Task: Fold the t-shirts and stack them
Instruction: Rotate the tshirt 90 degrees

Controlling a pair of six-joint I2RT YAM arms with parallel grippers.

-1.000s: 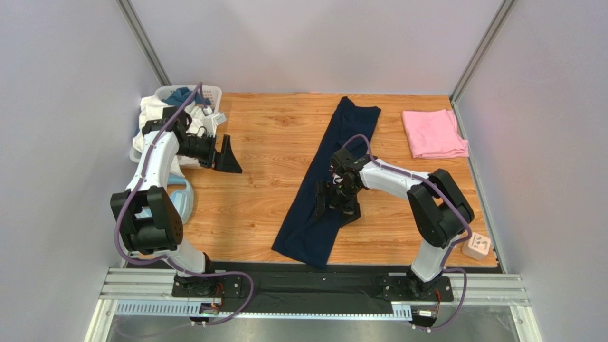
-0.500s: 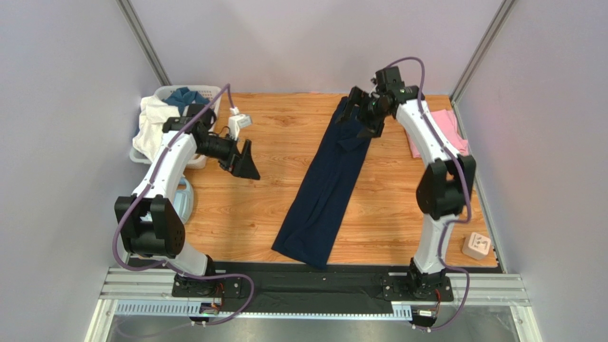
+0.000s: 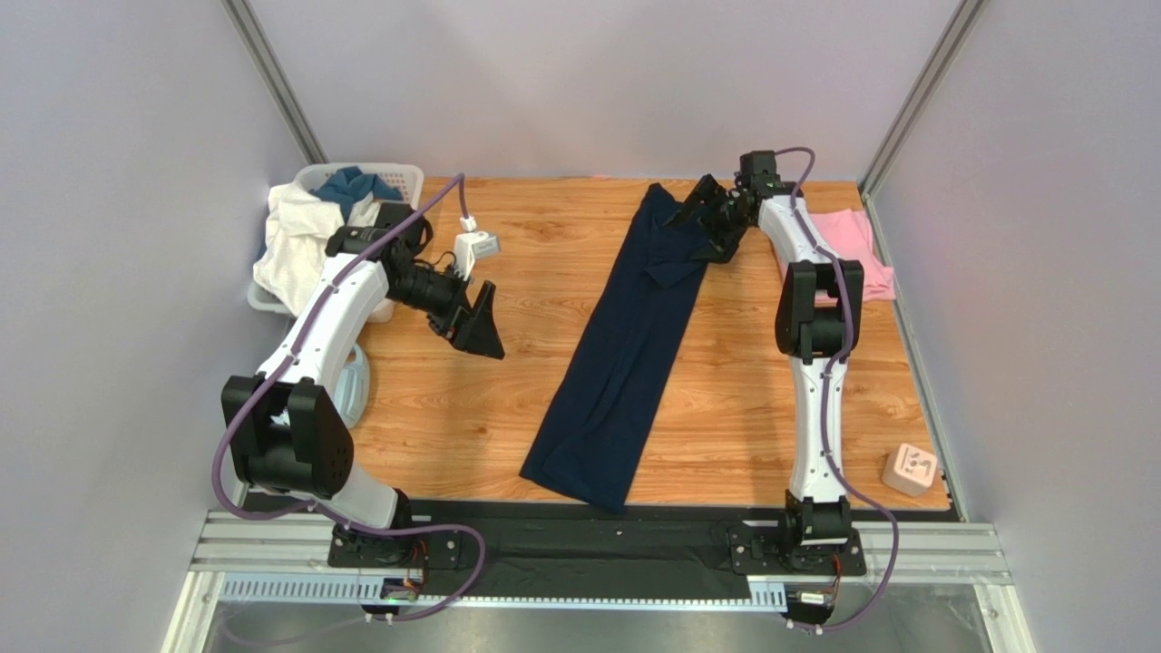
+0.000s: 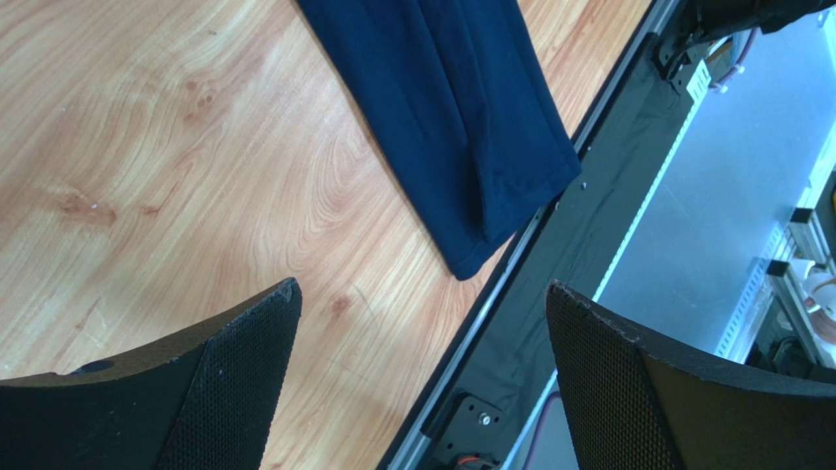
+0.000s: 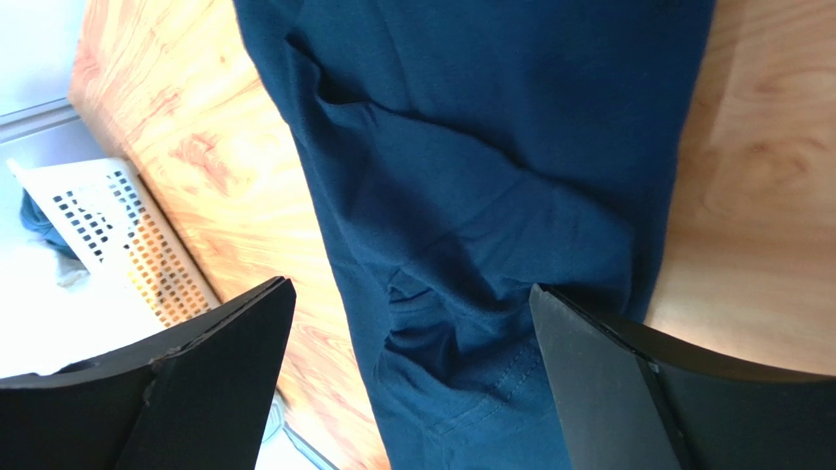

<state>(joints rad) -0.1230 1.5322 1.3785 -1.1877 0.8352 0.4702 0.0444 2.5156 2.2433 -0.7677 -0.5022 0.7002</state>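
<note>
The navy t-shirt (image 3: 620,361) lies folded into a long narrow strip, slanting from the far middle of the table to its near edge. Its near end (image 4: 461,117) shows in the left wrist view. A pink t-shirt (image 3: 859,245) lies folded at the back right, partly behind the right arm. My right gripper (image 3: 711,218) hovers open over the navy t-shirt's rumpled far end (image 5: 491,176), nothing between its fingers (image 5: 412,294). My left gripper (image 3: 480,327) hangs open over bare wood left of the strip, empty (image 4: 422,304).
A white laundry basket (image 3: 406,172) with clothes stands at the back left, and its mesh wall (image 5: 118,225) shows in the right wrist view. A light-blue plastic thing with a handle lies by the left arm. A small box (image 3: 909,470) sits near right. A black rail (image 3: 600,538) borders the near edge.
The right arm swung from the middle of the navy strip out to its far end, which is now rumpled. The left gripper drifted right towards the strip. Both stayed open.
</note>
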